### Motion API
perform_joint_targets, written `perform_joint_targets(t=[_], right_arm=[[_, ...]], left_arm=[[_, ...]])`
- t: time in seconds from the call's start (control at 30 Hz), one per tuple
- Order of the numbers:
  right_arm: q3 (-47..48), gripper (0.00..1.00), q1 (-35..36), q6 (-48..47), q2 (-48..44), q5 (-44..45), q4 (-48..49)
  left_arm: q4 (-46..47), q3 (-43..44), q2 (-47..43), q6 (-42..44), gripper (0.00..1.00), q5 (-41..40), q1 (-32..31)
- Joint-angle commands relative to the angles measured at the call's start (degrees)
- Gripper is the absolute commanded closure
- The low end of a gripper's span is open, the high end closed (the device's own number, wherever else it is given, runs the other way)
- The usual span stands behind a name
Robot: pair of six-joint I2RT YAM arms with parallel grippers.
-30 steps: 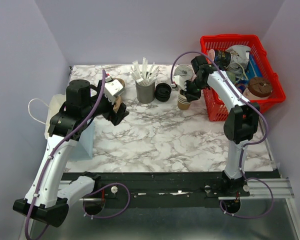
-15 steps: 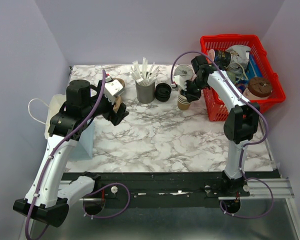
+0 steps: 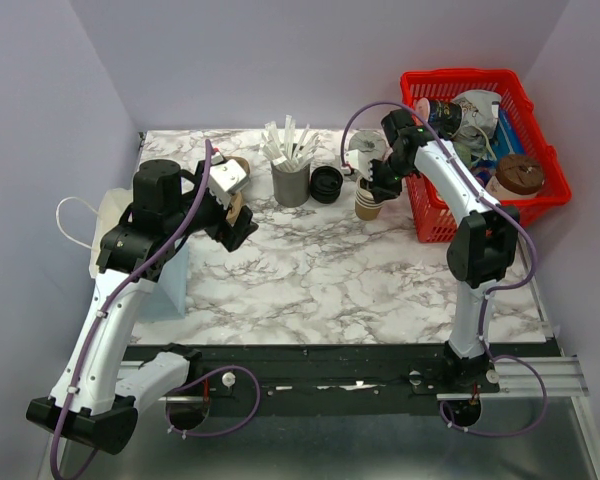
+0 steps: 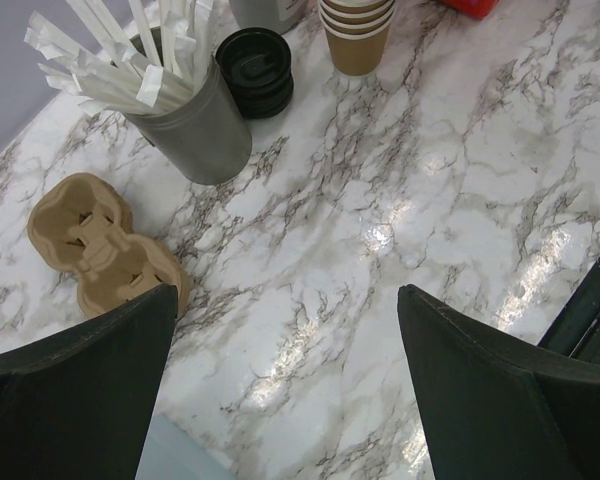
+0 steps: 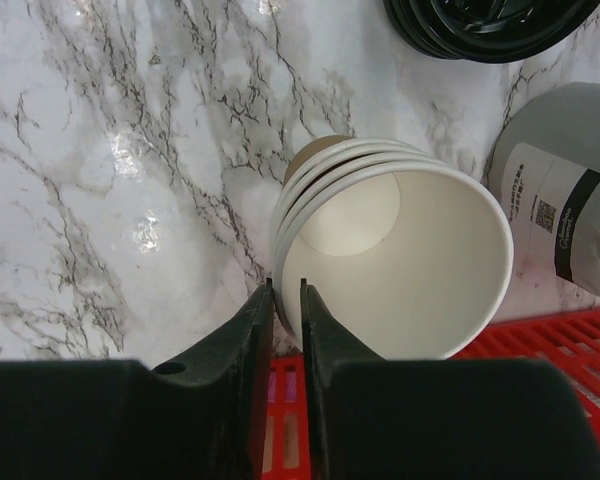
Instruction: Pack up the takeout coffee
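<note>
Worryingly, the right claw (image 5: 287, 295), low centre in its wrist view, pinches the cup stack (image 5: 400, 260) by its rim, so nested cups could topple; left claw (image 4: 285, 300) hangs released.

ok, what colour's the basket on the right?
Red: the basket shows best in the top external view.

Marble table (image 3: 330, 270), cup supplies toward the back
Right gripper (image 3: 375, 188) meets the stack of paper cups (image 3: 366, 208) beside the red basket (image 3: 435, 225); left gripper (image 3: 235, 210) hovers left of a stick-filled gray holder (image 3: 291, 185) and black lids (image 3: 326, 184).
</note>
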Motion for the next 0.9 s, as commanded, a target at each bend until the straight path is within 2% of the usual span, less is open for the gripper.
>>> perform_joint_targets(t=[0.0, 0.13, 0.43, 0.87], right_arm=[[1.9, 0.78, 0.3, -1.0, -0.4, 0.2, -2.1], [2.3, 0.81, 0.4, -0.8, -0.9, 0.1, -2.3], [-0.5, 0.99, 0.4, 1.0, -4.4, 0.4, 2.4], [1.9, 0.99, 1.5, 3.6, -9.4, 4.0, 6.8]], left_arm=[[1.0, -0.6, -0.3, 0.6, 0.01, 0.9, 0.2], [0.8, -0.7, -0.3, 0.5, 0.01, 0.9, 0.2], [1.3, -0.9, 0.0, 0.5, 0.01, 1.1, 0.2], [1.0, 0.2, 1.1, 0.2, 0.01, 0.1, 0.1]])
